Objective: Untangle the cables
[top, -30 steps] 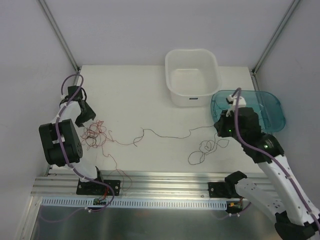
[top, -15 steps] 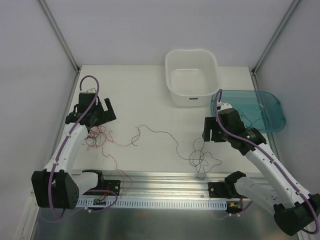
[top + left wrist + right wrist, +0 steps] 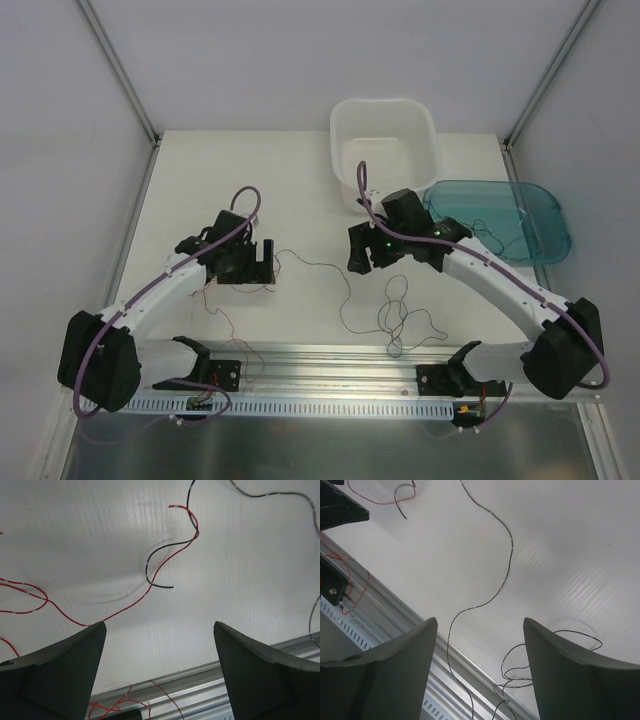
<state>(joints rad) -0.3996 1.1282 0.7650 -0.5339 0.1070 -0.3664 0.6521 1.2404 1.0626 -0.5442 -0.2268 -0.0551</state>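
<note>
The cables lie loose on the white table. A thin black cable (image 3: 349,290) runs from the centre toward the near edge and ends in slack loops (image 3: 398,312). A red cable (image 3: 218,312) lies partly hidden under my left arm. In the left wrist view the red cable (image 3: 125,611) crosses a short black strand (image 3: 159,555) ahead of my left gripper (image 3: 160,630), which is open and empty. My left gripper (image 3: 262,264) hovers left of centre. My right gripper (image 3: 362,255) hovers just right of centre, also open; the black cable (image 3: 506,555) and its loops (image 3: 530,675) lie below it.
A white tub (image 3: 336,150) stands at the back, right of centre. A teal translucent tray (image 3: 545,215) lies to its right. An aluminium rail (image 3: 330,360) runs along the near edge, with red cable spilling over it (image 3: 115,705). Frame posts rise at both back corners.
Both arms have swung from the table's sides in toward the centre. Both grippers have opened. The black cable, stretched across the table before, now lies slack with its loops nearer the front edge.
</note>
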